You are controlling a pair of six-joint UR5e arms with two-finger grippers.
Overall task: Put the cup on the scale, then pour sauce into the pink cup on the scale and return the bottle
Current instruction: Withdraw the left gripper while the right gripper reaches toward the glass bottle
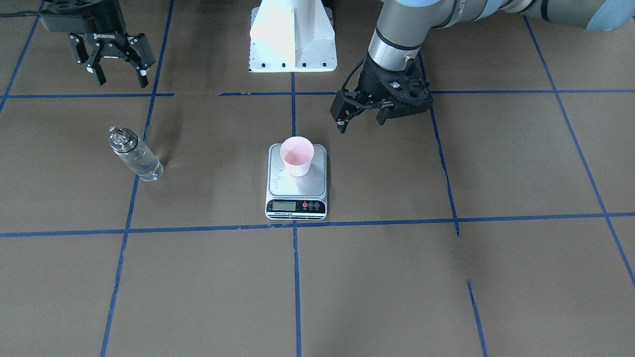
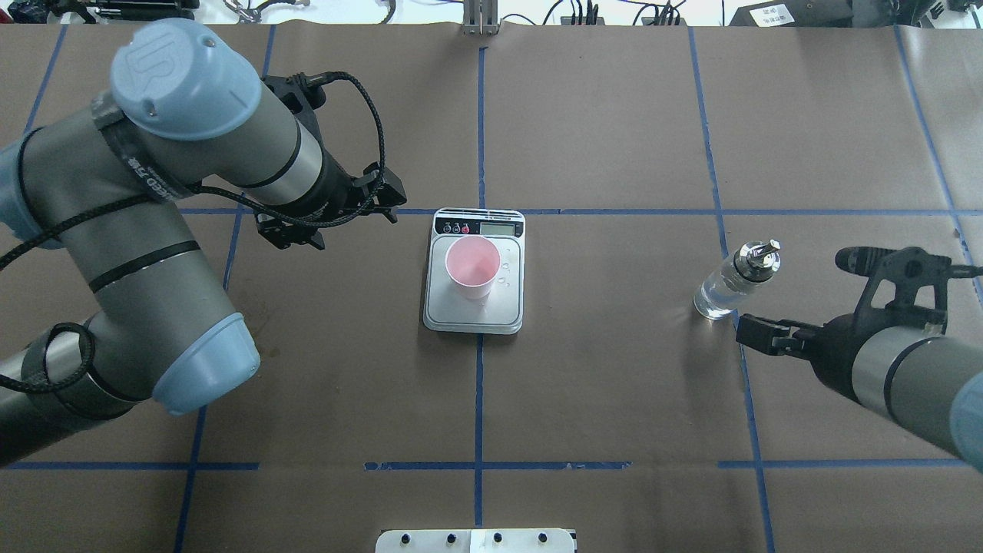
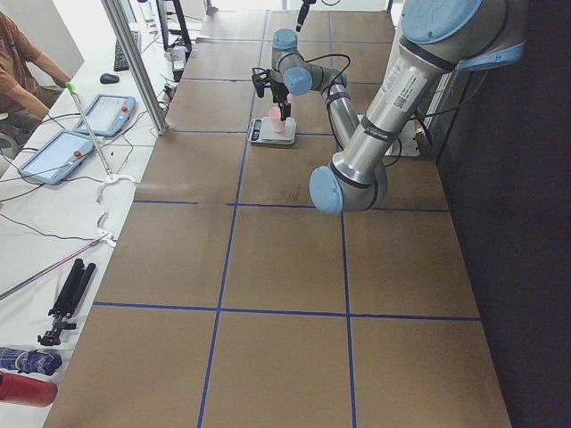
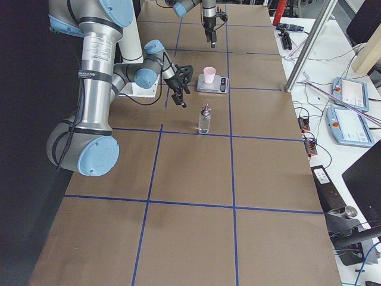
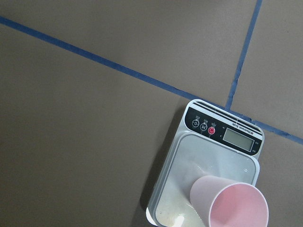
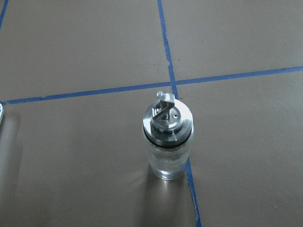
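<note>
The pink cup stands upright on the scale, toward its back edge; in the overhead view the cup sits on the steel platform of the scale. Small drops lie on the platform beside it. No sauce stream shows. The glass bottle with its metal spout stands upright on the table, apart from the scale, and shows in the right wrist view. My right gripper hangs open and empty behind the bottle. Beside the scale, my left gripper is open and empty, above the table.
Blue tape lines divide the brown table. The white robot base stands behind the scale. In the side views, a bench with tablets runs along one long side of the table, behind metal posts; a seated person shows only in the left view.
</note>
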